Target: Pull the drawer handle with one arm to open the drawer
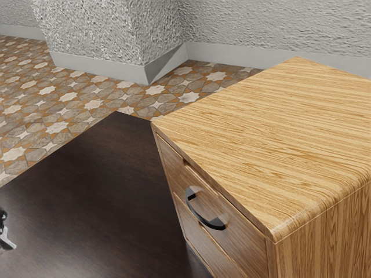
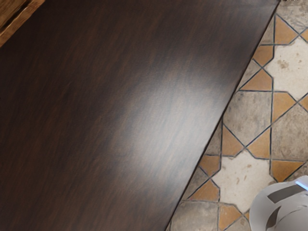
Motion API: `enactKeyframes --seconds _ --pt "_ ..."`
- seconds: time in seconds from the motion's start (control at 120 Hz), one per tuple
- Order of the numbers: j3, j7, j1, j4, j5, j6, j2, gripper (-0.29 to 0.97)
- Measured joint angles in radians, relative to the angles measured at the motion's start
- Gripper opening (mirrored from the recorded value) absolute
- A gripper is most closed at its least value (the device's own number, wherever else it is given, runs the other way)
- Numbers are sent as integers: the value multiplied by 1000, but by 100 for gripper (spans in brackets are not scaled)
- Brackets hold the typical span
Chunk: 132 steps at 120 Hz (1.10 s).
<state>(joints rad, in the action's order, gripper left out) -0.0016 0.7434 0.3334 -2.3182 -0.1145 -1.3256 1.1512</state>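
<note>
**Toward the lower right of the exterior view, a drawer not yet pulled**

Low in the exterior view's right half stands a light wooden cabinet (image 1: pixel 272 133). Its upper drawer (image 1: pixel 174 168) faces the dark table (image 1: pixel 87 202). The front looks flush with the lower drawer (image 1: pixel 203 249) beneath it, so I judge it closed.

The drawer handle (image 1: pixel 204 209) is a black curved bar. It is fixed at both ends and bows out from the wood, leaving a gap behind its middle.

At the exterior view's lower left edge only a sliver of the gripper (image 1: pixel 3 230) shows, well apart from the handle. Whether it is set wide or narrow cannot be told.

The wrist view looks down on the table and the patterned floor tiles (image 2: pixel 260 144) beside it.

The handle should be rigid and probably smooth, so a grip could slide along the bar. The best hold is its middle, closing across the bar. The drawer will likely run stiffly on its slides, so the pull should go straight out from the front. An angled pull risks binding it.
</note>
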Motion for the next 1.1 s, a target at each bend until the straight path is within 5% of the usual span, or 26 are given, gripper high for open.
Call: enactKeyframes --seconds 0.267,0.542,1.1 --pt "-15 375 -5 -42 91 -299 -103 68" --pt "-29 642 6 -24 113 -536 -251 68" --pt "-24 932 38 -6 138 -747 -389 68"
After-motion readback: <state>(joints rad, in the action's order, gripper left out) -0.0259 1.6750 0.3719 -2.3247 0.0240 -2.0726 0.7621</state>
